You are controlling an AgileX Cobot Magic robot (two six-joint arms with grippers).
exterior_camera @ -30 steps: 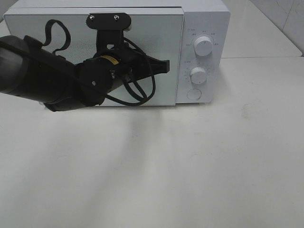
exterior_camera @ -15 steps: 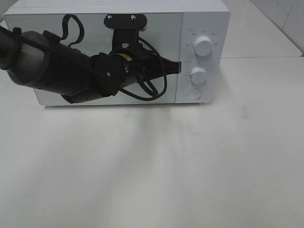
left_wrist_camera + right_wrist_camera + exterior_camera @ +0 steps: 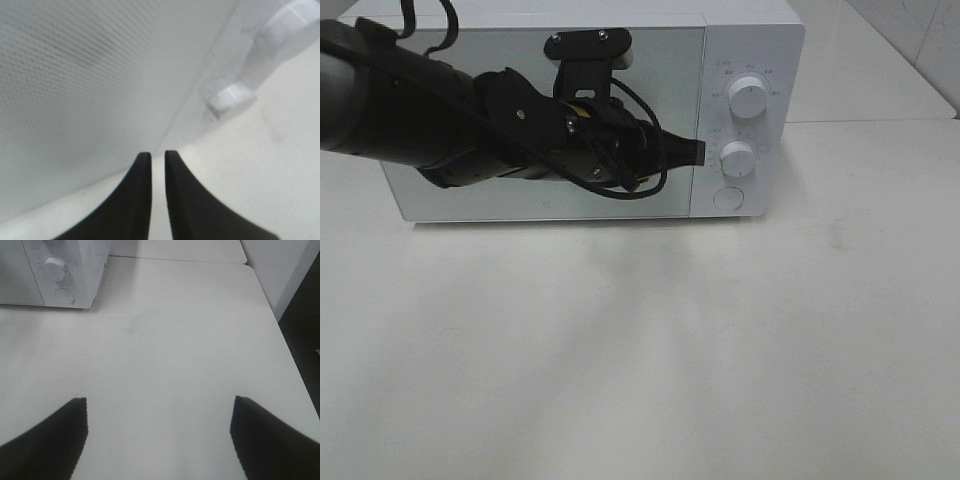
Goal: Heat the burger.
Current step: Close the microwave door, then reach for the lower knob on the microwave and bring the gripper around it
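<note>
The burger is out of view. The white microwave (image 3: 672, 70) stands at the back of the table with its door closed. My left arm reaches across the door, and my left gripper (image 3: 698, 152) sits just left of the lower knob (image 3: 737, 158). In the left wrist view its fingertips (image 3: 158, 156) are almost together, with a thin slit and nothing in it, close to the door (image 3: 90, 75) and that knob (image 3: 231, 99). My right gripper (image 3: 159, 402) is open and empty above bare table.
The control panel carries an upper knob (image 3: 748, 97) and a round button (image 3: 728, 198) below the lower knob. The right wrist view shows the microwave's corner (image 3: 75, 270) far off and the table's right edge (image 3: 280, 340).
My left arm has shifted slightly right across the microwave door, bringing its fingertips from near the door's right edge to beside the lower knob. The right gripper has not moved.
</note>
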